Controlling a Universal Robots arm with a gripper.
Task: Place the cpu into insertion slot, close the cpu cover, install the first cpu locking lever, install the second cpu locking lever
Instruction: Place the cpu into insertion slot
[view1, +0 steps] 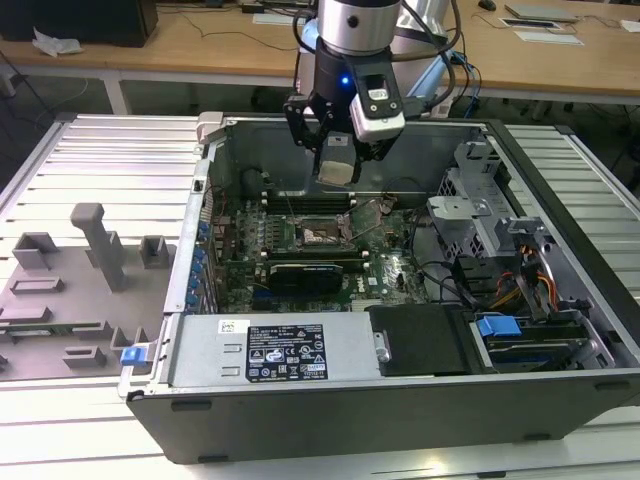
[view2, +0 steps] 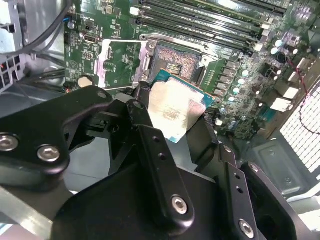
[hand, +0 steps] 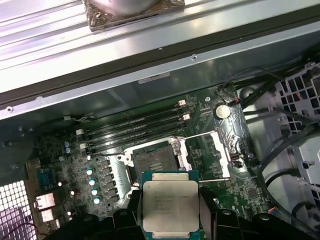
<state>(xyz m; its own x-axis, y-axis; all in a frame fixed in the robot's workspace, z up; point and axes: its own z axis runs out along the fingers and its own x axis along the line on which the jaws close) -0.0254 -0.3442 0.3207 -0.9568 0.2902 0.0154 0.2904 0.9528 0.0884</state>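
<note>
Gripper (view1: 338, 160) holds the cpu (hand: 170, 206) above the open slot (hand: 152, 162).

The cpu is a flat square chip with a dull silver top and a thin green rim. The jaws are closed on two opposite edges of it. It hangs clear of the board (view1: 395, 272), close to the slot but not in it. In the first wrist view its top faces the camera squarely, and the bare dark socket lies just past it. In the second wrist view it is seen at a slant, its metal mottled with reflections. The exterior view takes in the whole open case (view1: 330, 420), with the gripper standing over the slot near the middle of the board.
</note>
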